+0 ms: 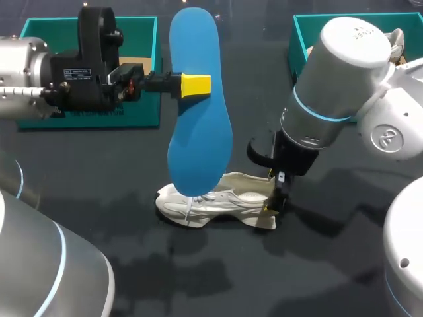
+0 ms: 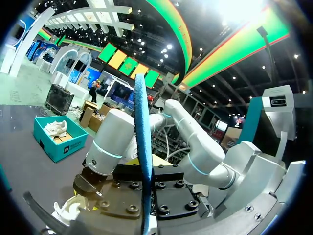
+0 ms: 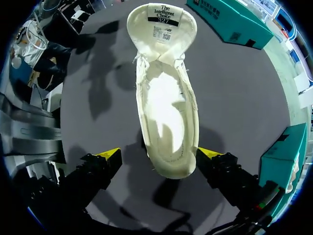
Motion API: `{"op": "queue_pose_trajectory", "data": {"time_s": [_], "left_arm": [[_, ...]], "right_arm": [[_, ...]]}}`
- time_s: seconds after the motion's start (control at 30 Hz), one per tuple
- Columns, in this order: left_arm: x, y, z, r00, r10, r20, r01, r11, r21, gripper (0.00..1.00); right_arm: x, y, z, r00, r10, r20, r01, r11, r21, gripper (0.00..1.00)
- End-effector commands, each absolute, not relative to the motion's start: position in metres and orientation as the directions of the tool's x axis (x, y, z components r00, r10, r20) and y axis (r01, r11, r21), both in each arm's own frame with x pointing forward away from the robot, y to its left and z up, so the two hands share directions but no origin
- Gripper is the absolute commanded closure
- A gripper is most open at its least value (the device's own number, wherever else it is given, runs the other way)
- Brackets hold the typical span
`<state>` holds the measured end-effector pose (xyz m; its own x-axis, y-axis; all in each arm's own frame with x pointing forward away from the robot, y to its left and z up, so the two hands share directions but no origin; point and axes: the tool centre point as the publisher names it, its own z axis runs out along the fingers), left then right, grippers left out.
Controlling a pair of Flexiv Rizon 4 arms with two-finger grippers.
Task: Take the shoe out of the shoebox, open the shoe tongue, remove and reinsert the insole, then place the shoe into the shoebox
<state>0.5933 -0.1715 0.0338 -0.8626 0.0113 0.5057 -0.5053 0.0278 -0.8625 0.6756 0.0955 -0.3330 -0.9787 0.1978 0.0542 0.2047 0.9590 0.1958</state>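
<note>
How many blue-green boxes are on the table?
2. The left box sits behind the left arm; the right box is across the table, partly hidden by the right arm.

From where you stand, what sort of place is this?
Probably a robot workbench for handling footwear: a dark table with two teal shoeboxes, a white shoe lying on it, and my left gripper holding up a blue insole.

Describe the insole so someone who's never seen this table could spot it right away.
Mid-way on the dark table lies a white shoe. Above it, the left gripper holds the insole upright: flat, foot-shaped, the only bright blue thing there.
</note>
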Motion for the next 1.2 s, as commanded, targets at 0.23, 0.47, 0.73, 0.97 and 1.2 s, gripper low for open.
{"op": "queue_pose_trajectory", "data": {"time_s": [0.23, 0.47, 0.73, 0.97, 1.2], "left_arm": [[0.594, -0.173, 0.033, -0.863, 0.011, 0.506, -0.505, 0.027, -0.862, 1.00], [0.594, -0.173, 0.033, -0.863, 0.011, 0.506, -0.505, 0.027, -0.862, 1.00], [0.594, -0.173, 0.033, -0.863, 0.011, 0.506, -0.505, 0.027, -0.862, 1.00], [0.594, -0.173, 0.033, -0.863, 0.011, 0.506, -0.505, 0.027, -0.862, 1.00], [0.594, -0.173, 0.033, -0.863, 0.011, 0.506, -0.505, 0.027, -0.862, 1.00]], "right_arm": [[0.683, 0.105, -0.339, -0.986, 0.166, 0.016, 0.166, 0.968, 0.188, 0.00], [0.692, 0.114, -0.332, -0.985, 0.173, -0.017, 0.166, 0.966, 0.196, 0.00], [0.715, 0.137, -0.332, -0.991, 0.130, -0.031, 0.123, 0.979, 0.160, 0.00], [0.720, 0.140, -0.334, -0.988, 0.152, -0.030, 0.146, 0.979, 0.143, 0.00], [0.726, 0.148, -0.342, -0.988, 0.152, -0.017, 0.148, 0.980, 0.129, 0.00]]}}
